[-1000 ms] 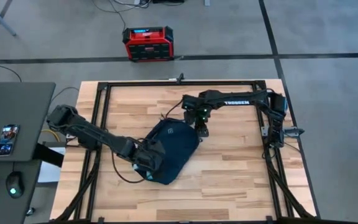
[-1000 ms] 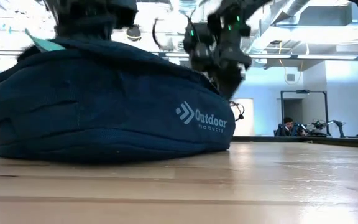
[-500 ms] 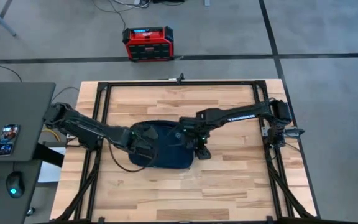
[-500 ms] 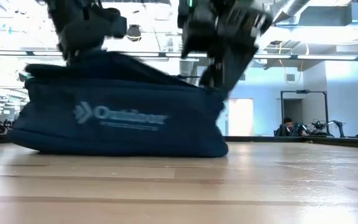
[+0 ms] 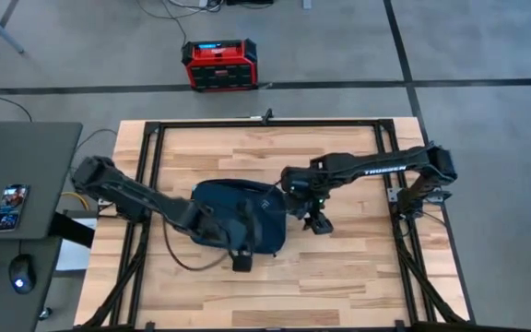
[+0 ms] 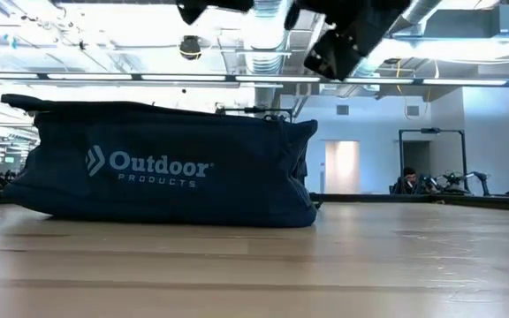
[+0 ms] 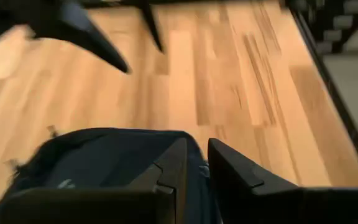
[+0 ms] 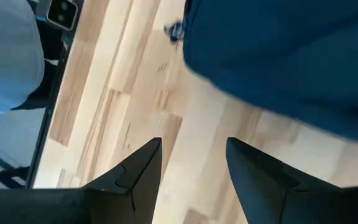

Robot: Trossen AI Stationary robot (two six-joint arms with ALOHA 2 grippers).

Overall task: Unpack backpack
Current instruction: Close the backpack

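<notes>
The backpack is sitting near the middle of the wooden table, lying low and flat, its pale logo lettering facing the low camera. In the low view it is resting squarely on the boards, one dark soft mass with nothing visibly spilling out of it.

At the backpack's 6 o'clock edge in the high view, the left gripper is hanging right over the fabric rim, the arm reaching in from 9 o'clock. Its 2 fingers are showing nearly pressed together, only a thin slit between them, and whether any fabric is caught in that slit I cannot tell.

Over at the backpack's 3 o'clock side, the right gripper is hovering just beside the bag and not touching it, the arm stretching in from 3 o'clock. Its fingers are spread apart, with bare wood showing between them.

Beyond the table at 12 o'clock, a red-black box is sitting on the floor.
</notes>
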